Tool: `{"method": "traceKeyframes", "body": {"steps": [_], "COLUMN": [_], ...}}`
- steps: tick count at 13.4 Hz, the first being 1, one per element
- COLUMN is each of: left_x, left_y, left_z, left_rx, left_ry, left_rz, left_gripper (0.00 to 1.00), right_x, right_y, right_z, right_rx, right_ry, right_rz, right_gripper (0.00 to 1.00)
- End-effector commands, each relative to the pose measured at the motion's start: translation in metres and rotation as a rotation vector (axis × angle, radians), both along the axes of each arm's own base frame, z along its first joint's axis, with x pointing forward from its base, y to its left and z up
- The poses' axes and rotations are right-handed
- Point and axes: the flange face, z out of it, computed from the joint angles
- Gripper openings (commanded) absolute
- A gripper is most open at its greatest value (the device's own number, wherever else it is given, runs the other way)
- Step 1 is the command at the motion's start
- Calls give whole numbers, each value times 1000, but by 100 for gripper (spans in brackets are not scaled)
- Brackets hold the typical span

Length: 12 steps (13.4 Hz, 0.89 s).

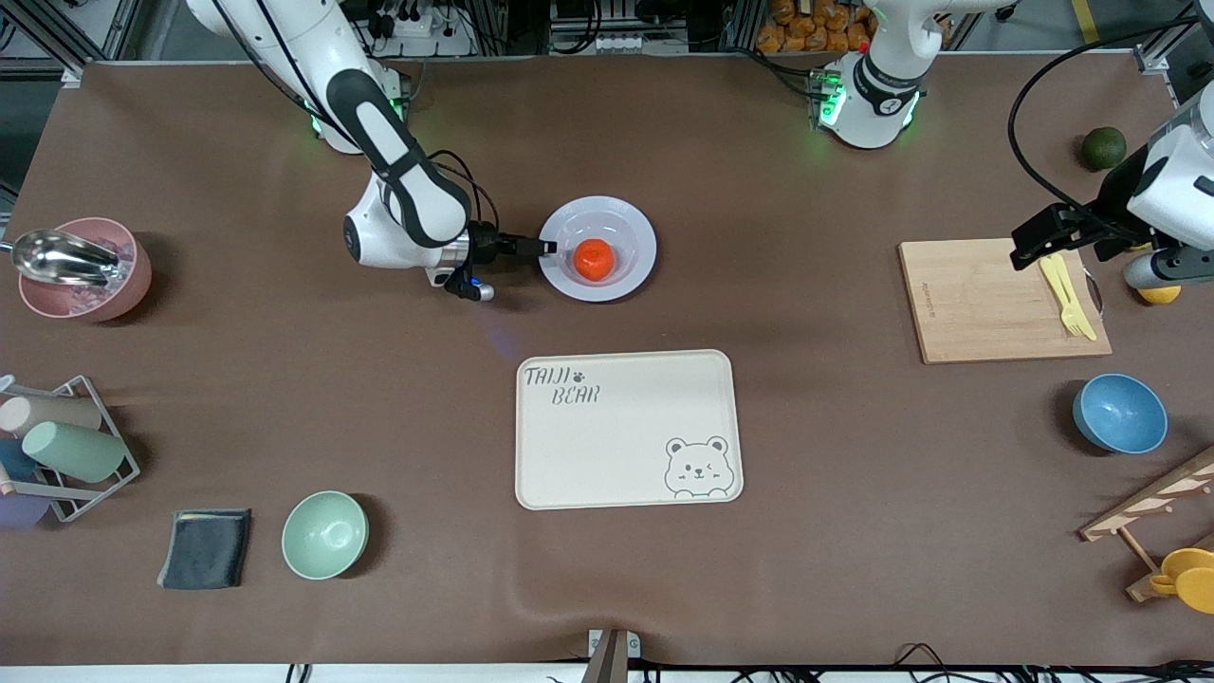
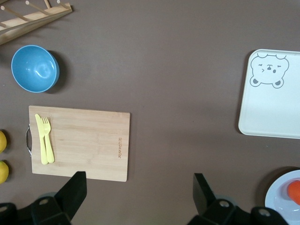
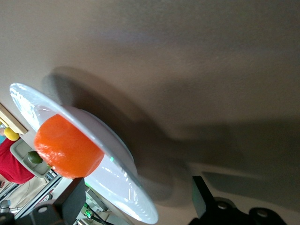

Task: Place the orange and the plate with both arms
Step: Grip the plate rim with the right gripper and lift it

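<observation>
The orange (image 1: 595, 259) lies in the middle of the pale plate (image 1: 637, 232), which sits on the brown table farther from the front camera than the bear-print tray. My right gripper (image 1: 546, 248) is open at the plate's rim on the right arm's side. In the right wrist view the rim (image 3: 117, 187) passes between the two spread fingers (image 3: 201, 197), with the orange (image 3: 68, 147) on the plate. My left gripper (image 1: 1029, 249) is open and empty over the cutting board's corner; it shows in the left wrist view (image 2: 139, 199), which also shows the plate (image 2: 281, 197) and orange (image 2: 295, 191).
The cream bear tray (image 1: 626, 427) lies at the centre. A wooden cutting board (image 1: 986, 304) with a yellow fork and knife (image 1: 1067, 299), a blue bowl (image 1: 1119, 413) and a dark green fruit (image 1: 1103, 147) are at the left arm's end. A green bowl (image 1: 324, 534), pink bowl (image 1: 85, 270) and cup rack (image 1: 66, 446) are at the right arm's end.
</observation>
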Motion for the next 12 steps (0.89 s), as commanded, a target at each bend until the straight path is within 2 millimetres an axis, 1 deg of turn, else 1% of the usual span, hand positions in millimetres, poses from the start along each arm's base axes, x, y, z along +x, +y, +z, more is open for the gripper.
{"method": "traceKeyframes", "body": {"steps": [1, 2, 3, 4, 5, 6, 7, 12], "left_x": [1, 2, 1, 1, 1, 1, 2, 1], "left_y": [14, 14, 14, 18, 20, 20, 19, 19], "left_z": [-2, -4, -6, -8, -8, -8, -9, -14], "left_rx": [4, 4, 4, 5, 5, 5, 5, 3], "left_ry": [-6, -1, 3, 8, 8, 8, 11, 19], "left_rz": [-5, -5, -3, 3, 6, 6, 4, 6], "left_gripper": [100, 100, 100, 100, 100, 100, 100, 100], "right_x": [-9, -14, -17, -19, -19, -19, -19, -11], "right_y": [9, 16, 20, 21, 22, 22, 22, 23], "right_z": [2, 2, 2, -1, -2, -2, -3, 3], "right_rx": [26, 43, 51, 54, 61, 67, 69, 86], "right_ry": [-6, -13, -32, -33, -33, -28, -24, -41], "right_rz": [-26, -36, -48, -69, -84, -106, -122, -128], "right_gripper": [100, 100, 82, 56, 26, 8, 0, 0]}}
